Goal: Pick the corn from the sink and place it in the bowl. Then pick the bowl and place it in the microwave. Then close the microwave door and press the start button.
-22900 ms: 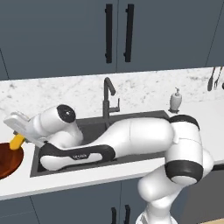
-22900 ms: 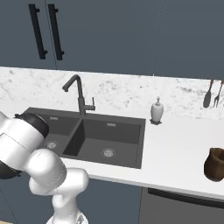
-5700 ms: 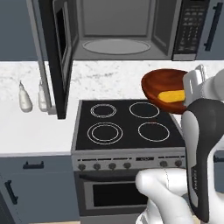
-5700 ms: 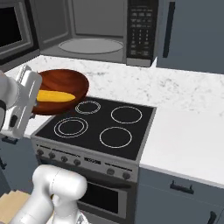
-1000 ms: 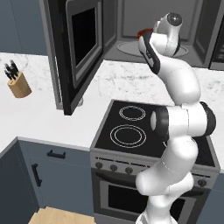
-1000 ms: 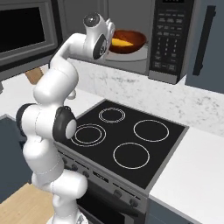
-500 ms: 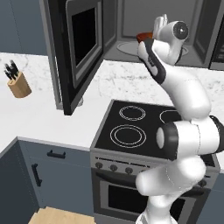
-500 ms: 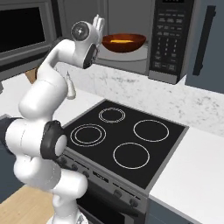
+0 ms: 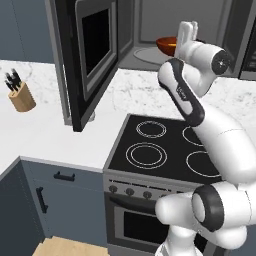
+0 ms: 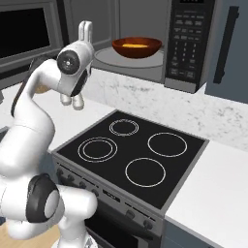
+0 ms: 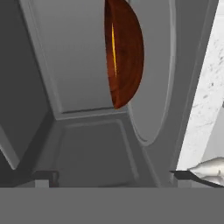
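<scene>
The bowl [image 10: 137, 47] sits on the turntable inside the microwave [image 10: 160, 43], with the corn [image 10: 133, 45] lying in it. Next to be handled is the microwave door [image 9: 87, 60]: a stiff, hinged panel, probably best pushed on its outer face near the free edge. The hand [image 9: 186, 35] stands wide and empty, just outside the cavity, touching nothing.

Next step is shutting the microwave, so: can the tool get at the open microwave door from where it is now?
Probably yes. The tool is open and free of the bowl, in front of the cavity. The microwave door stands swung out to the arm's left, with nothing between them.
</scene>
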Tool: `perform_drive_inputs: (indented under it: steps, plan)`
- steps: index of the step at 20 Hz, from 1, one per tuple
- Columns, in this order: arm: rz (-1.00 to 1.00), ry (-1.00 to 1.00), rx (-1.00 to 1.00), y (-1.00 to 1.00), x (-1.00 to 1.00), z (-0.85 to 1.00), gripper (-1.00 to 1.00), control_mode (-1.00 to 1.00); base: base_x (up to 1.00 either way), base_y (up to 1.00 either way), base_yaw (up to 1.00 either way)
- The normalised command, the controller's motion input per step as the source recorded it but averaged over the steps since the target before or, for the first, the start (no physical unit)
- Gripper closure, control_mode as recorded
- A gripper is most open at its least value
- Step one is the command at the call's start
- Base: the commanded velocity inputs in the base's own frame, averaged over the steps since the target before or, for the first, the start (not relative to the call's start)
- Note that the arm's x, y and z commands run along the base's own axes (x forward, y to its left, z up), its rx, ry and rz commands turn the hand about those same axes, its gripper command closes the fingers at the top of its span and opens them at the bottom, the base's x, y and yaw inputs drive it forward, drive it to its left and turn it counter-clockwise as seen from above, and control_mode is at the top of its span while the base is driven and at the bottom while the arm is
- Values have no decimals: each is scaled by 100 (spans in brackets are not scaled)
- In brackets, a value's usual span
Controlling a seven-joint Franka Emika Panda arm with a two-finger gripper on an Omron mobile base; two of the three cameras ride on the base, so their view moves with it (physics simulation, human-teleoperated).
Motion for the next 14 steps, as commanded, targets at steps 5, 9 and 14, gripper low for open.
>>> perform_drive_inputs:
  steps: [5,9,14]
  plan:
    - [5,0,-5,7,-100,17,-100,-100,0,0,0]
    - [7,7,-2,5,-100,19,-100,-100,0,0,0]
    - [3,7,0,14,-100,23,-100,-100,0,0,0]
